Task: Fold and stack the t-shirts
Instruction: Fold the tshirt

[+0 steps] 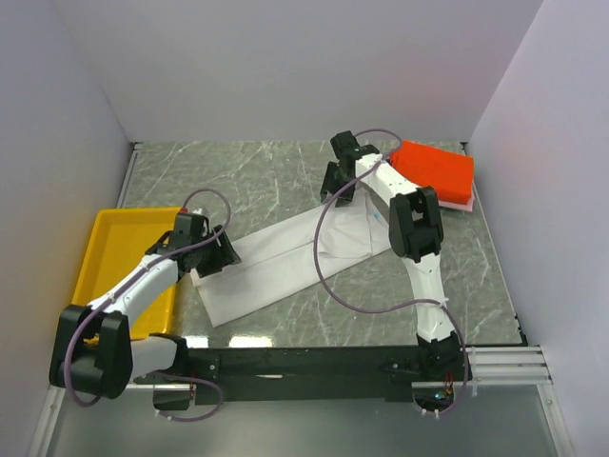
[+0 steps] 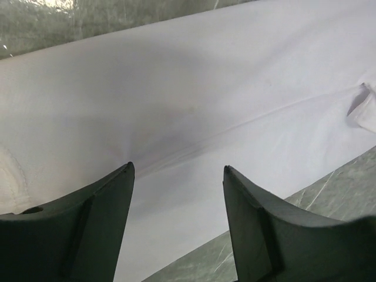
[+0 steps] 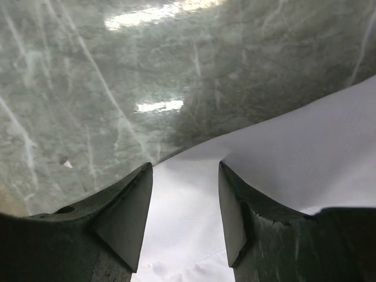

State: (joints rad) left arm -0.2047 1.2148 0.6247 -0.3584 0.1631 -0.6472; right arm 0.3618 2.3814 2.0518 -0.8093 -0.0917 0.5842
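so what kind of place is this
Probably a robot lab test cell, not a home: plain walls box in a marbled table, the left arm and right arm are bolted at its near edge, and a white shirt lies beside a tray.

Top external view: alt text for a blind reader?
A white t-shirt lies in a long strip across the table, the left gripper at its left end and the right gripper at its far right end. A folded orange-red shirt sits far right, a yellow tray left.
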